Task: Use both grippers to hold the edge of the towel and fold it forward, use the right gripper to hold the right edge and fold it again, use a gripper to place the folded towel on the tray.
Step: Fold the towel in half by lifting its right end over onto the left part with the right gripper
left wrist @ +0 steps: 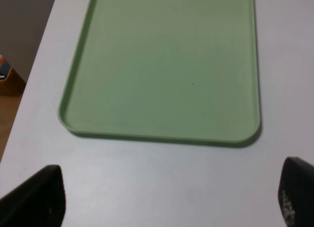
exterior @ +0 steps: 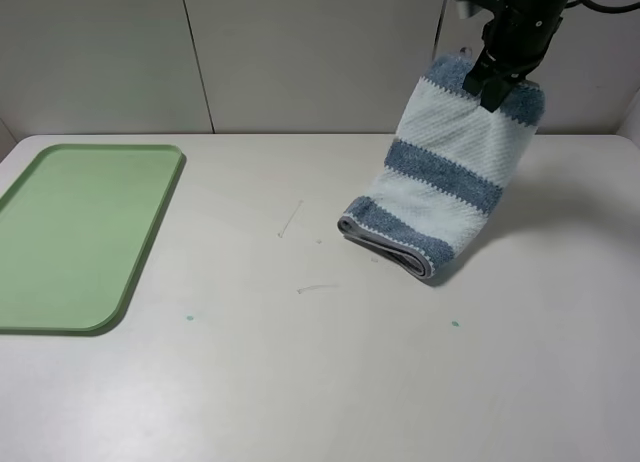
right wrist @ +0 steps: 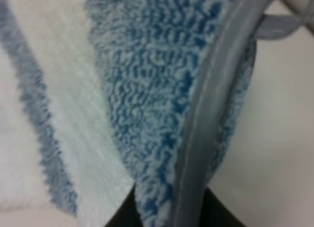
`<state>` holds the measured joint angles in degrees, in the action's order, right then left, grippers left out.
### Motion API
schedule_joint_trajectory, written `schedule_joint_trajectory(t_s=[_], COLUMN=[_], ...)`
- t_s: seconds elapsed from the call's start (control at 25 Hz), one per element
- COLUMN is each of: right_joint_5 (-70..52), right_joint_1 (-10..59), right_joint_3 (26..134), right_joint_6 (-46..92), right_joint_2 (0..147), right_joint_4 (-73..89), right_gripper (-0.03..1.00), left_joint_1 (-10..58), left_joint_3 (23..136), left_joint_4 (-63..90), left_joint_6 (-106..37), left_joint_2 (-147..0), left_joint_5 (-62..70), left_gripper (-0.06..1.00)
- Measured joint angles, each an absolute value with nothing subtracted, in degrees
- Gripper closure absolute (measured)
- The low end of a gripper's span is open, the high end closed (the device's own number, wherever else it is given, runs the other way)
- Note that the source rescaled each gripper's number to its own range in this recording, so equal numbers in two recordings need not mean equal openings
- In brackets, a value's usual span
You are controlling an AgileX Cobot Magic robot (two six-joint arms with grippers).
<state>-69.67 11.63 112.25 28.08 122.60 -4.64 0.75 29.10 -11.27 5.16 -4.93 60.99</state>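
Note:
The folded blue-and-white striped towel (exterior: 440,177) hangs from my right gripper (exterior: 497,82) at the back right, its lower folded end resting on the table. The right gripper is shut on the towel's top edge. In the right wrist view the blue terry (right wrist: 147,89) and the grey hem (right wrist: 211,109) fill the frame, pinched at the bottom. The light-green tray (exterior: 80,232) lies empty at the far left. My left gripper is outside the high view. In the left wrist view its black fingertips (left wrist: 37,197) stand wide apart over the table, near the tray's (left wrist: 167,65) short edge, holding nothing.
The white table (exterior: 300,382) carries small scuff marks and green specks near its middle. A pale panelled wall stands behind. In the left wrist view the table's edge and floor (left wrist: 19,65) lie beside the tray.

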Motion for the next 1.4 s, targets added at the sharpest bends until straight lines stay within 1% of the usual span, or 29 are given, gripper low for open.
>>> schedule_joint_trajectory(t_s=[0.24,0.56,0.92,1.4], right_joint_5=[-69.63,-69.69,-69.75,-69.64], right_joint_1=[12.65,17.34,22.21,24.81], right_joint_3=[108.45,107.69,103.69,102.14], right_joint_6=[28.08,26.99,25.26,24.4], right_joint_2=[122.41,122.28,122.16,121.96], right_joint_4=[-5.14,-6.51,-6.75,-6.29], right_gripper=[0.89,0.89,0.89,0.89], left_joint_1=[0.75,0.75,0.75,0.75], left_joint_3=[29.1,29.1,29.1,29.1], left_joint_4=[-11.27,-11.27,-11.32,-12.72], left_joint_6=[5.16,5.16,5.16,5.16], left_joint_2=[-4.93,-4.93,-4.93,-4.93], left_joint_5=[60.99,60.99,60.99,60.99], left_gripper=[0.09,0.09,0.09,0.09])
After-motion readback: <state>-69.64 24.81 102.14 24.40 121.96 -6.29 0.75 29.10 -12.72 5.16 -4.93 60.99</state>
